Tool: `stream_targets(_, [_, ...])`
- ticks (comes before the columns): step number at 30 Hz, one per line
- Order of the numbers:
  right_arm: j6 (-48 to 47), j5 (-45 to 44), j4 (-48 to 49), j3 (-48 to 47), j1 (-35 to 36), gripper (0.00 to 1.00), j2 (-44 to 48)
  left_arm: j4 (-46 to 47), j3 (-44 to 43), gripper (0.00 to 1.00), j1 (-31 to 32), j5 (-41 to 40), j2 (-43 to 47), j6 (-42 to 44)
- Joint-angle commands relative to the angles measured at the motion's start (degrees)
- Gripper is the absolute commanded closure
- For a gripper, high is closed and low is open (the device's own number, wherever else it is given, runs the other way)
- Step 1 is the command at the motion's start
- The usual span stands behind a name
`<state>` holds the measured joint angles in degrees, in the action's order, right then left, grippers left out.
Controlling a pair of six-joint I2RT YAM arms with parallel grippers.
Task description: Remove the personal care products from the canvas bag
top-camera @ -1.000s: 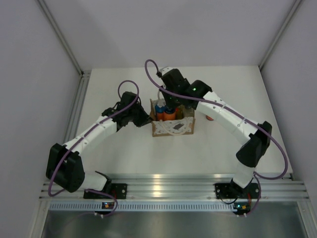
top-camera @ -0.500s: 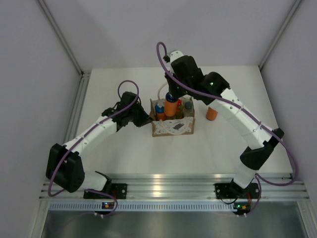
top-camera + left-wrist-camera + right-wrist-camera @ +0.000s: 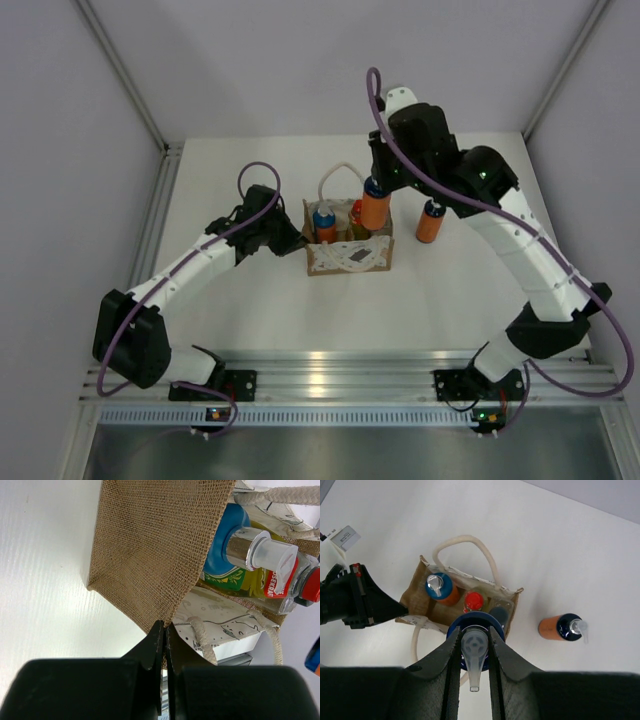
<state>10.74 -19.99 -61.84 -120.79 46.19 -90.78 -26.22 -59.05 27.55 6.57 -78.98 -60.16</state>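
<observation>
One text is partly legible. In the left wrist view, a red band point(image 3: 278, 582) on a bottle inside the canvas bag point(image 3: 150, 545) carries white capital letters. The band lies between the white pump head point(image 3: 270, 555) and the red cap point(image 3: 312, 585). The letters run sideways and read approximately "OSERRAF". The pump head covers the start of the word, so the reading is uncertain. Green and yellow print beside the band shows no resolvable letters.

In the top view, the dark label point(image 3: 357, 256) on the bag's front panel is too small to read. The raised orange bottle point(image 3: 375, 210) above the bag and the standing orange bottle point(image 3: 430, 225) right of the bag show no readable print.
</observation>
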Motion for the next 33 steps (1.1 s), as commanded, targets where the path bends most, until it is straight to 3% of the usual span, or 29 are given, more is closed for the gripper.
stream_targets(1, [1.03, -3.04, 2.34, -0.15, -2.68, 1.0, 6.05, 0.46, -0.19, 1.0, 0.13, -1.73, 1.37, -0.4])
stream_targets(12, [0.6, -0.58, 4.01, 13.99, -15.07, 1.0, 13.87, 0.38, -0.1, 1.0, 0.13, -1.21, 1.46, -0.31])
stream_targets(23, [3.49, -1.72, 17.88, 38.41, -20.79, 1.0, 23.28, 0.38, -0.54, 1.0, 0.13, -1.12, 1.2, -0.04])
stream_targets(33, [4.55, 2.04, 24.92, 50.3, -31.16, 1.0, 24.87, 0.38, -0.72, 1.0, 0.13, -1.03, 1.28, 0.04])
